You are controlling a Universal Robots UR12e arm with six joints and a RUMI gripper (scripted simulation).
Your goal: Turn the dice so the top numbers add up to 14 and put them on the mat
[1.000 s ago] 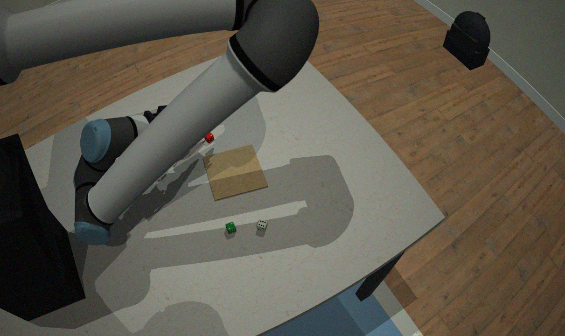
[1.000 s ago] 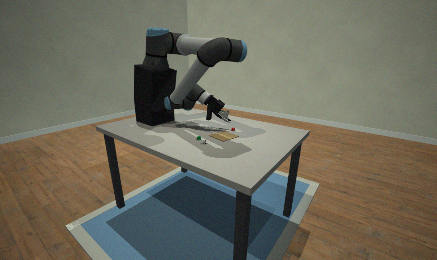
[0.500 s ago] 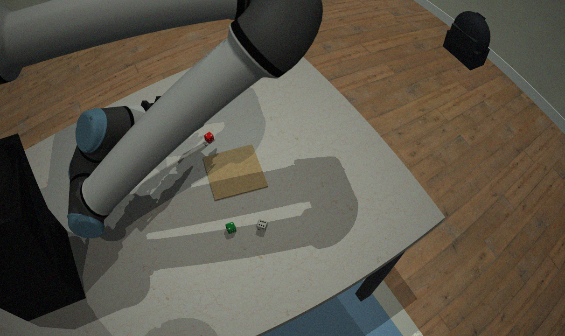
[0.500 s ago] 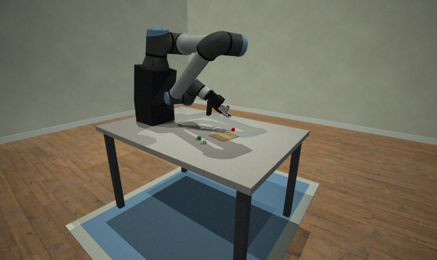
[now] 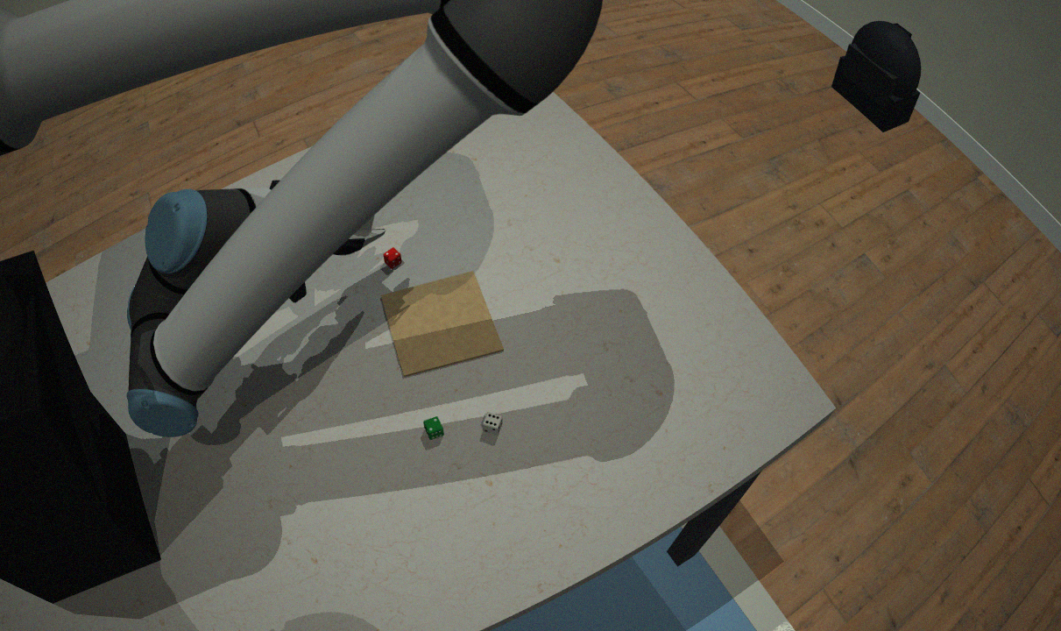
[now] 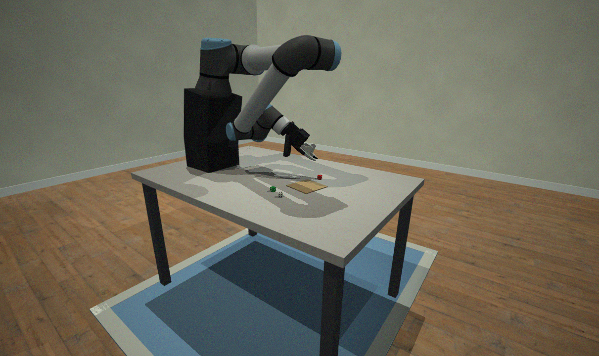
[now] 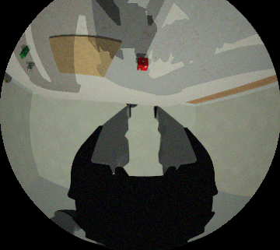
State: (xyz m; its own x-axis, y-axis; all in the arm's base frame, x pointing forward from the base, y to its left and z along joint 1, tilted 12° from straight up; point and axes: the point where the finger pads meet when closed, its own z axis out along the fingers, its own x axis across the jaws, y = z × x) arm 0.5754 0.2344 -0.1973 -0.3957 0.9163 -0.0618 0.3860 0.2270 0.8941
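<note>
The red die (image 5: 392, 257) (image 6: 319, 177) (image 7: 142, 64) rests on the table just off one corner of the tan mat (image 5: 448, 333) (image 6: 305, 187) (image 7: 87, 55). The green die (image 5: 433, 428) (image 6: 272, 189) (image 7: 24, 51) and the white die (image 5: 491, 422) (image 6: 280, 194) (image 7: 29, 66) stand near each other on the mat's other side, off it. The white top shows several black pips, seemingly six; the red and green tops are too small to read surely. My gripper (image 6: 313, 158) (image 7: 142, 106) is tilted above the table, short of the red die. Its jaws are partly open with nothing between them; the forearm mostly hides it in the top view.
The grey forearm (image 5: 337, 187) (image 6: 263, 96) slants over the table (image 5: 635, 235) (image 6: 381, 186). The black robot base (image 5: 47, 439) (image 6: 210, 132) stands at one end. The arm's shadows fall across the table and part of the mat.
</note>
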